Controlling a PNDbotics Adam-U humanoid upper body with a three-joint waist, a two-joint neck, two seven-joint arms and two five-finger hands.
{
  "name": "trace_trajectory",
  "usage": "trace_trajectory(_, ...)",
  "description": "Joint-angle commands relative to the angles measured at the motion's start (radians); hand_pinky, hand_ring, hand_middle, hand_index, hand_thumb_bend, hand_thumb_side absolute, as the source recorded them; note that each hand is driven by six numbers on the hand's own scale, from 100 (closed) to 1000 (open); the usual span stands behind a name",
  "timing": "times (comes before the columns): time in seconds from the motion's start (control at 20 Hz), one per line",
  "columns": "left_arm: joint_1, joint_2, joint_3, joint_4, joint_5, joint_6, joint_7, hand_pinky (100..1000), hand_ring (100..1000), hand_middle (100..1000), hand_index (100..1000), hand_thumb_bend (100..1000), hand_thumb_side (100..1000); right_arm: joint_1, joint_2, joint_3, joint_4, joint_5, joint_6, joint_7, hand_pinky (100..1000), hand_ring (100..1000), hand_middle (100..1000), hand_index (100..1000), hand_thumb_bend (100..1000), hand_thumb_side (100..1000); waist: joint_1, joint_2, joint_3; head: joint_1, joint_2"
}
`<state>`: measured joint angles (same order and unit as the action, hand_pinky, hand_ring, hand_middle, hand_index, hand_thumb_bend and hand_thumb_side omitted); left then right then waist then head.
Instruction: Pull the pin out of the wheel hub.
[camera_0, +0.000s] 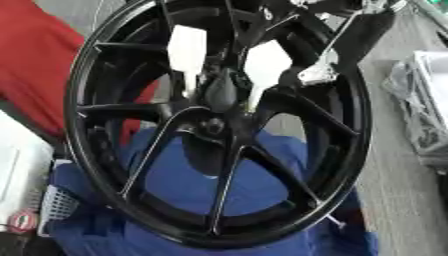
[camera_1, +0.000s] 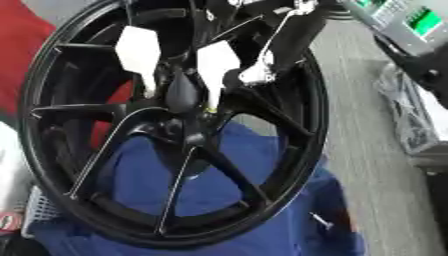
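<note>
Wheel hub (camera_0: 213, 127) fills centre, black spoked rim tilted over blue cloth (camera_0: 262, 185). Right hand (camera_1: 188, 85) comes from top, black-tipped fingers (camera_1: 138, 47) just right of hub centre; grip state can't tell. Pin not discernible. Right eye only: green-lit device (camera_1: 411, 22) top right.

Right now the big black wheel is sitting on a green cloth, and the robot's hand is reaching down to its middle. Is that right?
Not quite. The cloth under the wheel is blue, not green; the left eye view shows it through the spokes. The rest holds: the wheel is black, and the hand reaches down from the top to the hub at its middle.
</note>
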<state>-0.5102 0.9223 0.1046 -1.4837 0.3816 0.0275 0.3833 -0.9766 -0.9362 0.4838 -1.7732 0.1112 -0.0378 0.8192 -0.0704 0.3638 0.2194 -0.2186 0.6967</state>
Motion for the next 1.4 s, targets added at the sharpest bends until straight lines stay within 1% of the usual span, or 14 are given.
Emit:
trace_trajectory(0.05,-0.012,0.028,0.009,-0.008,-0.002,0.001,-0.002,782,837,858,866,472,802,-0.019,-0.01,-0.003,0.013,0.017,-0.007,0.002,886,860,753,843,300,368,0.008,-0.019,0.003,-0.016,-0.041)
trace_trajectory(0.2,-0.012,0.028,0.007,-0.008,-0.003,0.001,-0.004,782,837,858,866,471,802,-0.02,-0.008,0.001,0.017,0.021,-0.016,0.011,885,855,738,838,308,354,0.008,-0.019,0.004,-0.016,-0.049)
trace_trajectory(0.4,-0.012,0.027,0.008,-0.009,-0.003,0.001,-0.004,783,837,858,867,468,803,-0.022,-0.005,0.004,0.021,0.024,-0.021,0.018,883,847,685,807,316,320,0.008,-0.018,0.006,-0.014,-0.048)
trace_trajectory(0.45,-0.012,0.027,0.008,-0.009,-0.003,0.001,-0.004,783,837,858,867,467,803,-0.022,-0.005,0.004,0.021,0.024,-0.023,0.019,881,843,660,790,318,309,0.008,-0.018,0.006,-0.014,-0.048)
trace_trajectory(0.5,-0.012,0.027,0.008,-0.009,-0.003,0.001,-0.003,783,837,858,867,467,803,-0.022,-0.004,0.004,0.022,0.024,-0.022,0.018,880,839,646,781,314,313,0.008,-0.018,0.007,-0.014,-0.047)
trace_trajectory(0.6,-0.013,0.027,0.008,-0.009,-0.002,0.0,-0.003,784,838,859,867,466,804,-0.022,-0.002,0.003,0.025,0.016,-0.017,0.007,872,821,591,728,297,326,0.008,-0.019,0.007,-0.014,-0.044)
trace_trajectory(0.8,-0.012,0.027,0.008,-0.01,-0.002,0.0,-0.004,784,838,859,867,463,805,-0.024,0.0,0.005,0.019,-0.007,0.0,-0.017,860,782,515,643,260,338,0.008,-0.02,0.008,-0.013,-0.041)
trace_trajectory(1.05,-0.011,0.026,0.007,-0.01,-0.004,0.001,-0.003,785,839,860,867,461,806,-0.027,0.001,0.004,0.015,-0.011,0.02,-0.043,848,736,465,586,222,254,0.006,-0.021,0.008,-0.013,-0.039)
trace_trajectory(1.15,-0.01,0.026,0.008,-0.01,-0.004,0.001,-0.003,785,839,860,867,459,807,-0.028,0.003,0.001,0.017,-0.015,0.03,-0.058,836,694,403,520,183,226,0.006,-0.021,0.009,-0.013,-0.038)
trace_trajectory(1.25,-0.01,0.027,0.008,-0.01,-0.005,0.001,-0.003,786,839,860,867,457,807,-0.031,0.005,-0.004,0.017,-0.022,0.043,-0.079,831,670,359,472,142,203,0.005,-0.021,0.009,-0.013,-0.036)
trace_trajectory(1.4,-0.009,0.028,0.009,-0.01,-0.006,0.001,-0.003,786,839,860,867,456,807,-0.039,0.007,-0.017,0.007,-0.047,0.062,-0.113,830,652,342,450,100,192,0.005,-0.023,0.008,-0.014,-0.031)
